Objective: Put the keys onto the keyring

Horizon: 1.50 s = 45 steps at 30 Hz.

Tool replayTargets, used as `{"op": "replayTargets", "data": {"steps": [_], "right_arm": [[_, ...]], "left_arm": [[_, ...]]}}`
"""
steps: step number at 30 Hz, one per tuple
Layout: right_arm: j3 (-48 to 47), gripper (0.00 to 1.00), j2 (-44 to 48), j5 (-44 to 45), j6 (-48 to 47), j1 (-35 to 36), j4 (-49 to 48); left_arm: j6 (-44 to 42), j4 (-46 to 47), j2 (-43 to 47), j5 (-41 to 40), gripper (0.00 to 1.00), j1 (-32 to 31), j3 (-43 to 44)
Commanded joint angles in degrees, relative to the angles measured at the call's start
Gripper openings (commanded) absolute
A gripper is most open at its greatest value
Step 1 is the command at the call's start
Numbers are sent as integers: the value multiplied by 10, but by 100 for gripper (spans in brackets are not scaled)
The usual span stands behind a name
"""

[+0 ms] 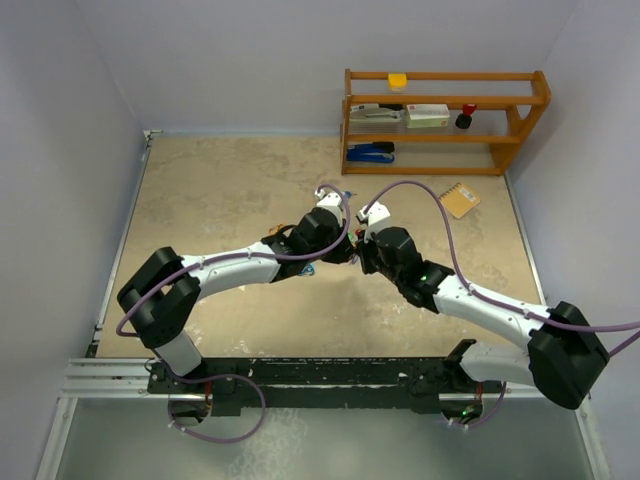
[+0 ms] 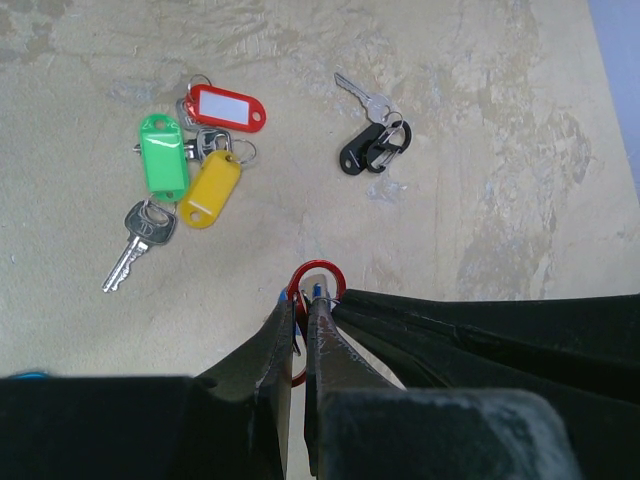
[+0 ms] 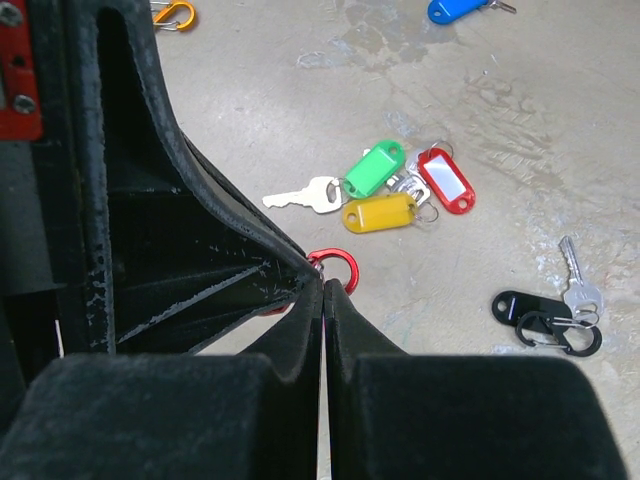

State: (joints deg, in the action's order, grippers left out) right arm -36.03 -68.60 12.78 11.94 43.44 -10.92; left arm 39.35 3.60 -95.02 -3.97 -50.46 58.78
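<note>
Nearest us, the left gripper [image 2: 303, 303] is clamped on the red ring [image 2: 318, 272] over the table [image 2: 480, 150]. The right gripper [image 3: 323, 285] meets it from 3 o'clock — its fingers pressed together, tips touching the ring's rim; we cannot tell whether they pinch it. Farther out, at 11 o'clock from the ring, lie the keys [image 2: 163, 155] with green, yellow and red tags, bunched and touching, with a larger silver key [image 2: 135, 245] at their near edge. At 1 o'clock — well apart from those — lies a black-tagged key [image 2: 355, 155].
</note>
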Motion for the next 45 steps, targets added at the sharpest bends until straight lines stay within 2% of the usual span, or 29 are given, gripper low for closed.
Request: {"op": "replayTargets", "data": {"steps": [1,20,45], "right_arm": [[5,0,16,18,3,-1,-21],[14,0,16,26,1,-1,-13],[24,0,48,73,-13,-2,-11]], "left_arm": [[-4,21,17,10,0,-5,18],[-10,12,40,8,0,-5,10],[-33,7,45,50,0,-5,-5]]}}
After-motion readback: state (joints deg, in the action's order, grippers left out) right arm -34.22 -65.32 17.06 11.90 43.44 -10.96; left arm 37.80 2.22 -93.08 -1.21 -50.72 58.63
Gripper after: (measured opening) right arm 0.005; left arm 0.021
